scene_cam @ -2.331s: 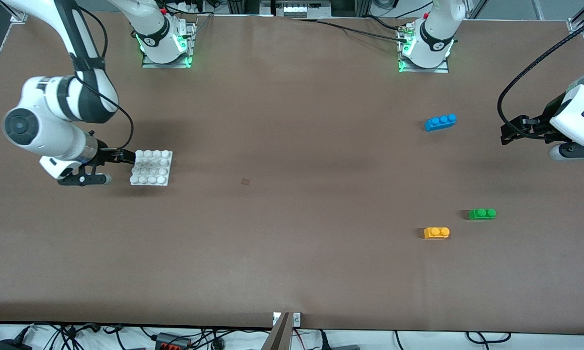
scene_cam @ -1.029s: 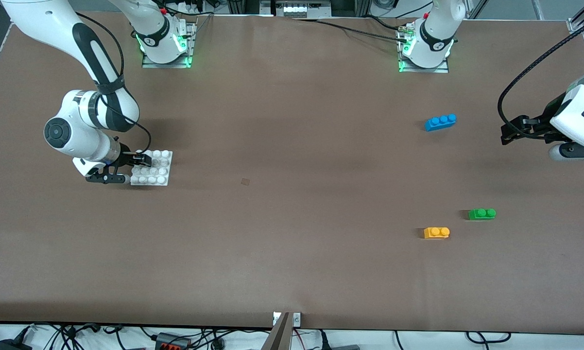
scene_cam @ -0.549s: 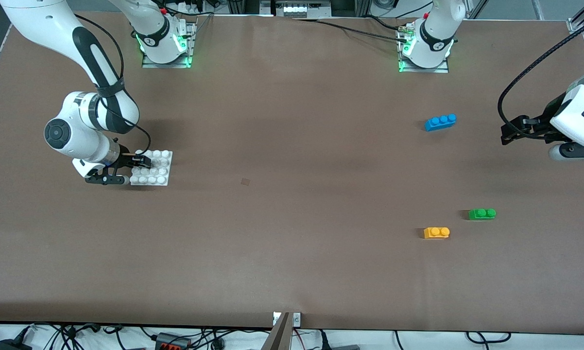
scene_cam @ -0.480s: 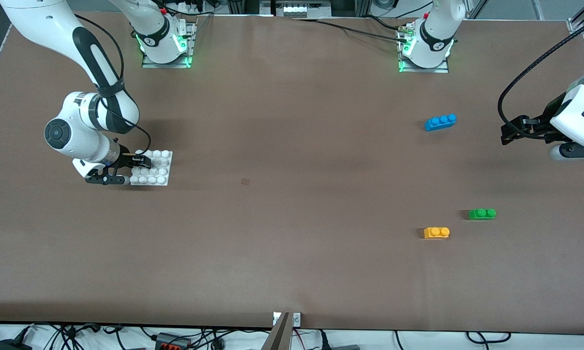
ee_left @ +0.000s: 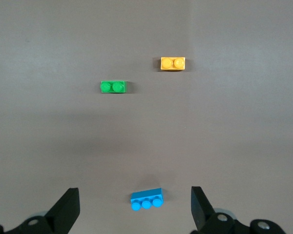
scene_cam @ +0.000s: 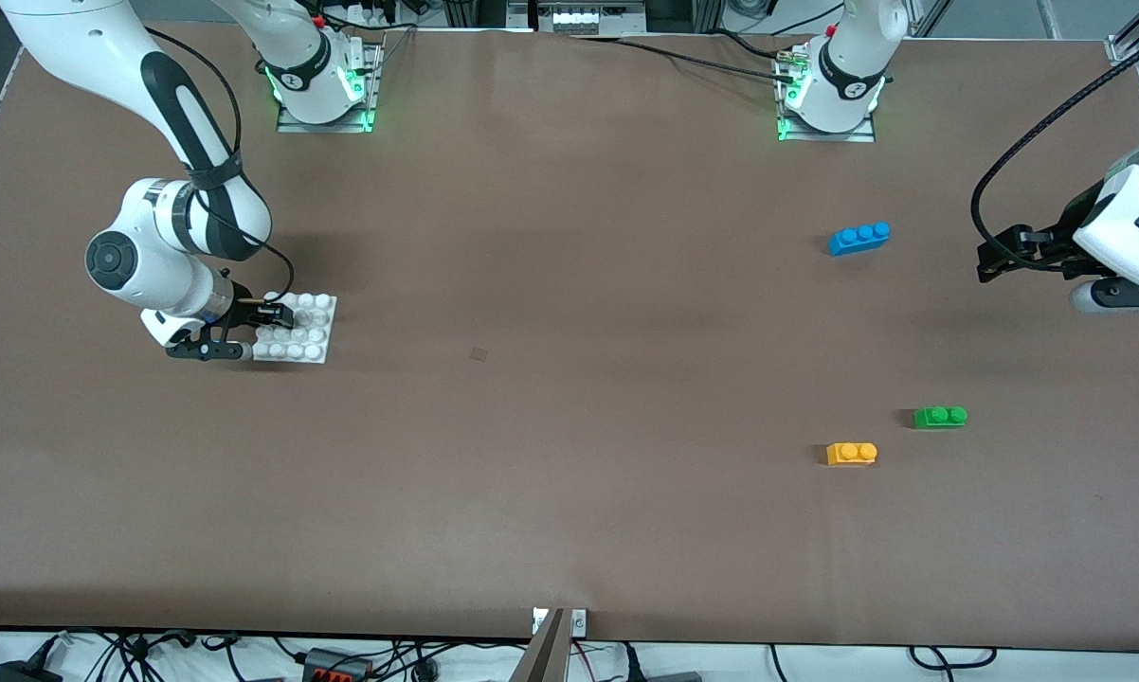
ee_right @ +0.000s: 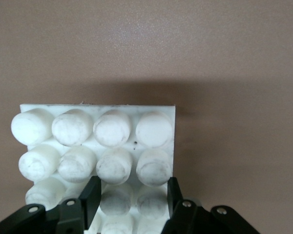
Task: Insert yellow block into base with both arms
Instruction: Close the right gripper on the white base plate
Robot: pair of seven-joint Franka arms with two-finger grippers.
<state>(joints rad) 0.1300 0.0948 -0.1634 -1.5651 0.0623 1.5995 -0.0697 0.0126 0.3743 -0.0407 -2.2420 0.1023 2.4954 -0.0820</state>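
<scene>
Right pincer [ee_right: 132, 197] hides base [ee_right: 97, 134] edge studs.

The right gripper [scene_cam: 268, 315] sat low with jaws clamped on the base [scene_cam: 306, 327], while the left gripper [scene_cam: 991, 258] waited above the bench edge, jaws spread.

On the brown surface [scene_cam: 569, 493] a blue three-stud brick [scene_cam: 858, 238] lies at about twelve o'clock from a green two-stud brick [scene_cam: 940, 417], well apart. A small dark mark [scene_cam: 478, 353], perhaps a stain, sits mid-surface.
</scene>
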